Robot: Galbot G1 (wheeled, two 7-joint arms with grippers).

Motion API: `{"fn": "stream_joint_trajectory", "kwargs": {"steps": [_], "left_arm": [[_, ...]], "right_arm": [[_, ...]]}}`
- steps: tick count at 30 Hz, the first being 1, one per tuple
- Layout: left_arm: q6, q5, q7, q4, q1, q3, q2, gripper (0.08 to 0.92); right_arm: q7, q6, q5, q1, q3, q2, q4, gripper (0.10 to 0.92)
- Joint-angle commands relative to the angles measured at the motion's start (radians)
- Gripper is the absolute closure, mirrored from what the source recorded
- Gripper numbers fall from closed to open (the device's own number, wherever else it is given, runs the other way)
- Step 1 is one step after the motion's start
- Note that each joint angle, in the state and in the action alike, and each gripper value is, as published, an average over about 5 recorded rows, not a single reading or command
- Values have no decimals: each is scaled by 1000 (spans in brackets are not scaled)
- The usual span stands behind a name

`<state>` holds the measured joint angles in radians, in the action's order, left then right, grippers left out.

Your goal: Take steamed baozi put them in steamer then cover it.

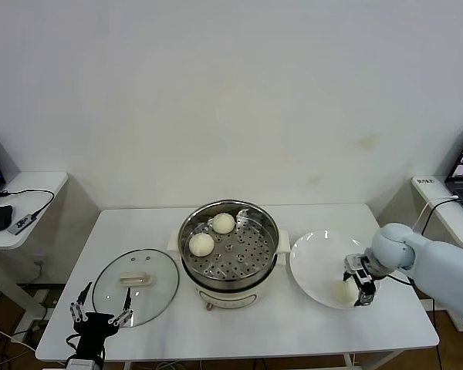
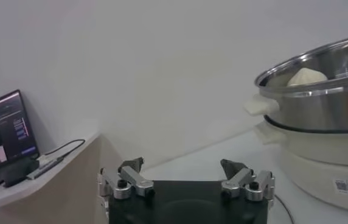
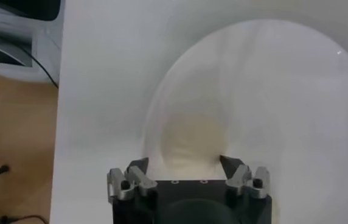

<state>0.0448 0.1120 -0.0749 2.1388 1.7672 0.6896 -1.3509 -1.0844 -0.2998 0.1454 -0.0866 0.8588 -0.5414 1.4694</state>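
Steamer: the round shiny stainless-steel steamer (image 1: 228,245) on its white base sits at the centre of the head view, uncovered, presumably so buns can go straight down onto the perforated tray.
Buns inside: two pale cream-white round buns (image 1: 201,244) (image 1: 224,223) lie on the tray's upper-left part, apart from each other, leaving the rest of the tray bare.
Bun on plate: one more pale round bun (image 1: 342,290) lies at the lower right of the flat white plate (image 1: 312,262), right of the steamer; the edge of a fourth bun shows beside the right gripper.
Right gripper: the right gripper (image 1: 358,284) is down over that bun, fingers apart on either side of it; in the right wrist view the bun (image 3: 190,137) fills the gap, though contact is hard to judge.
Left gripper: the left gripper (image 1: 100,316) waits at the lower left edge of the table, fingers spread, holding nothing.
Lid: the round clear glass lid (image 1: 136,285) with metal rim lies flat in the lower left, probably parked clear of the pot.
Lid handle axis: the cream oblong handle (image 1: 134,279) runs left to right across the frame.
Bun axis: none apparent; it looks round.
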Motion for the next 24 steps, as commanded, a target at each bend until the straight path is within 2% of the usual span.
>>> {"fn": "stream_joint_trajectory", "kwargs": {"steps": [1, 11, 24], "left_arm": [[0, 0, 0, 3, 2, 0, 0, 177], [0, 1, -1, 13, 6, 1, -3, 177], [1, 1, 0, 24, -1, -4, 3, 177]], "right_arm": [[6, -3, 10, -23, -15, -16, -15, 368], [-3, -2, 17, 5, -23, -9, -18, 451], [-38, -4, -109, 302, 7, 32, 15, 457]]}}
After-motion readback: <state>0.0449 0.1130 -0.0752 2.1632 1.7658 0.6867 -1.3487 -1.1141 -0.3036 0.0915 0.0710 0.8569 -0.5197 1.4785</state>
